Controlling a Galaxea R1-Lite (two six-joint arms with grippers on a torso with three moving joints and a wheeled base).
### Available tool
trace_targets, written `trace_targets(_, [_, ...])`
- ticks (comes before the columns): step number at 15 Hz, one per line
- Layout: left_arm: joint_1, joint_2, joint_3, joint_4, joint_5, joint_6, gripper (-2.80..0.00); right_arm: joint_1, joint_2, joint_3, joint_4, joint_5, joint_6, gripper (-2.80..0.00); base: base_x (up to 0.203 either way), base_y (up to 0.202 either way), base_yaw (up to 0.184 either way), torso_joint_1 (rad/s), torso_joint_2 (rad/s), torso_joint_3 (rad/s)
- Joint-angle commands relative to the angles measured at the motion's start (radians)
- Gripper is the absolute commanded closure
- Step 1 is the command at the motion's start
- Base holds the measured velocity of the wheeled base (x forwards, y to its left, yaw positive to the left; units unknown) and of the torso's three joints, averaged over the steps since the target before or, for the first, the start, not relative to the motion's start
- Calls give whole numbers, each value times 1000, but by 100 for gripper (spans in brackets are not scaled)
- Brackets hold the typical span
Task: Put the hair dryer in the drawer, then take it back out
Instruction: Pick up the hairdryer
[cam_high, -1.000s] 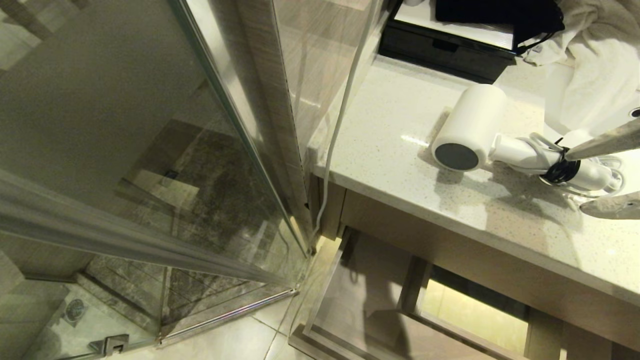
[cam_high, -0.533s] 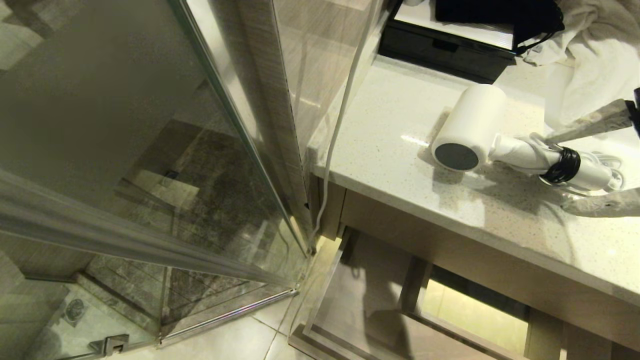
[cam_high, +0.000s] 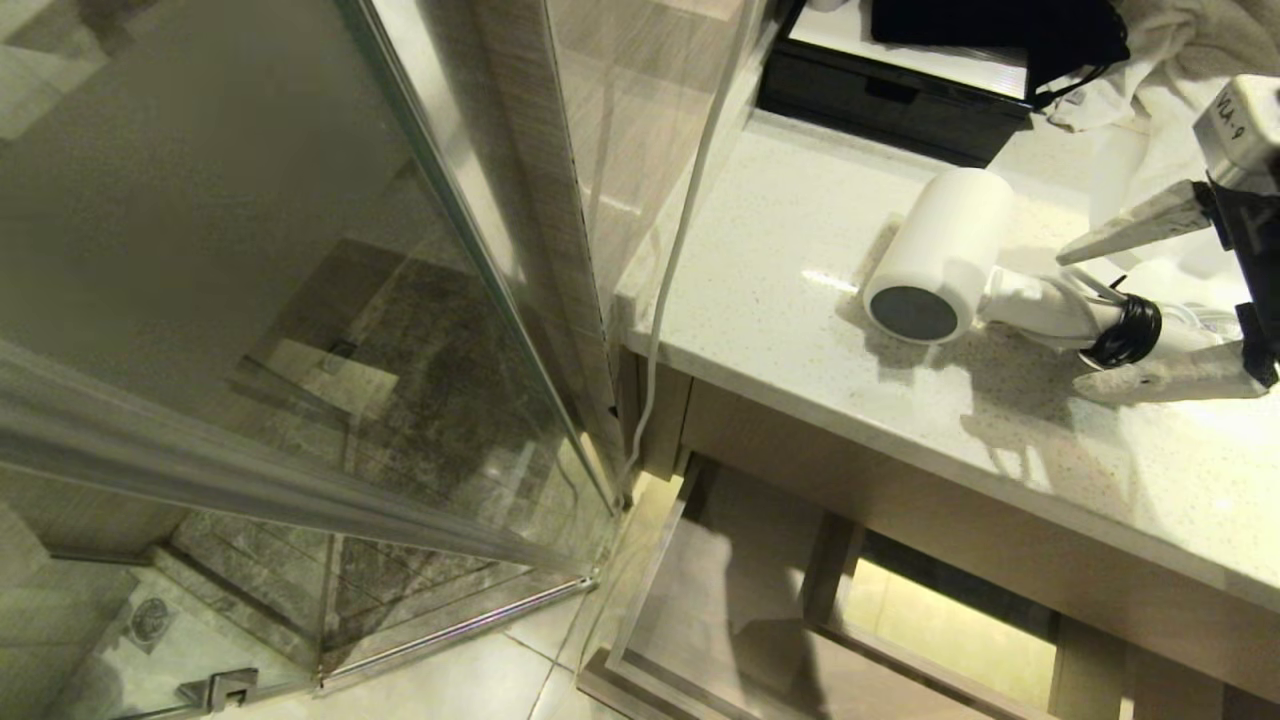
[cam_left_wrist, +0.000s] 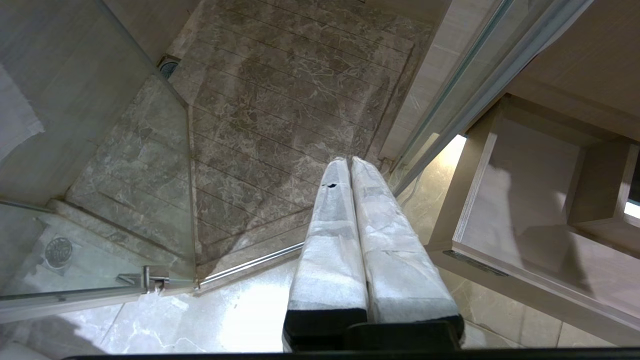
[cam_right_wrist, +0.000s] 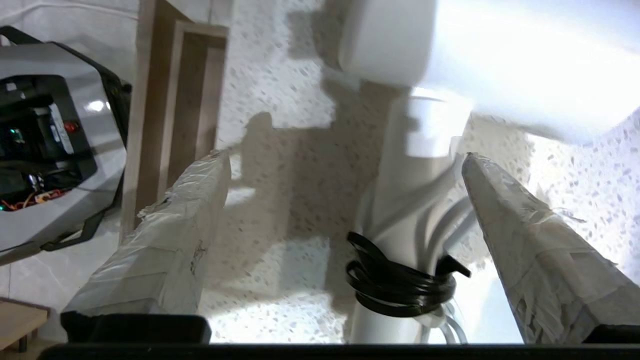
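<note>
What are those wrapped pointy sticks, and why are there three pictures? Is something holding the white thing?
The sticks are a robot's fingers, wrapped in tape. One picture comes from a camera on its head; the other two come from cameras on its wrists. In the head picture a white hair dryer lies on the speckled counter, with an open wooden drawer below. The right gripper has its fingers spread wide on either side of the dryer's handle, so nothing is held. The right wrist picture shows that handle close up, with its cord and black tie. The left gripper is shut and empty, hanging over the floor by the glass shower.
</note>
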Motion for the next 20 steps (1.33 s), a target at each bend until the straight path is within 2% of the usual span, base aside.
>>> trace_targets(1, [0,2,0,0,0,-1,0,5,17,-18,7,-29,-4,-280,0,0,0,0,0,0])
trace_targets(4, [0,2,0,0,0,0,0,24,17,-44,34,-79,-2,-280,0,0,0,0,0,0])
trace_targets(8, [0,2,0,0,0,-1,0,52,28,-78,54,-98,-2,-280,0,0,0,0,0,0])
trace_targets(16, [0,2,0,0,0,-1,0,107,47,-84,54,-271,-2,-280,0,0,0,0,0,0])
trace_targets(20, [0,2,0,0,0,-1,0,115,58,-86,51,-289,3,-280,0,0,0,0,0,0])
